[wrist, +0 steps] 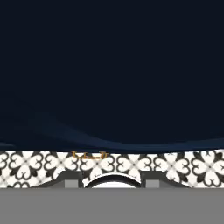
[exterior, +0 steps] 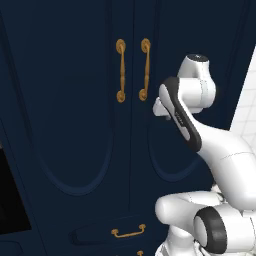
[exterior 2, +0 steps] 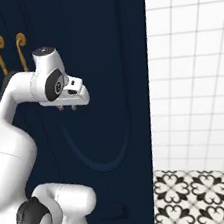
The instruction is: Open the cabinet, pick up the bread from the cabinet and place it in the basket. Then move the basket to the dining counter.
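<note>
The cabinet [exterior: 75, 100] is tall and dark navy, and both arched doors are shut. Its two long brass handles [exterior: 121, 70] hang side by side at the door seam, up left of my arm; they also show as the handles [exterior 2: 11, 52]. My gripper [exterior 2: 68, 108] points down in front of the right door, below and to the right of the handles, touching nothing. In the hand view its fingertips [wrist: 72, 183] stand apart with nothing between them, facing down along the door [wrist: 112, 65]. The bread, the basket and the dining counter are out of view.
A drawer with a short brass pull [exterior: 128, 232] sits under the doors. A white tiled wall [exterior 2: 194, 72] stands right of the cabinet, over a black-and-white patterned floor [exterior 2: 202, 197]. A black recess [exterior: 10, 195] lies at the lower left.
</note>
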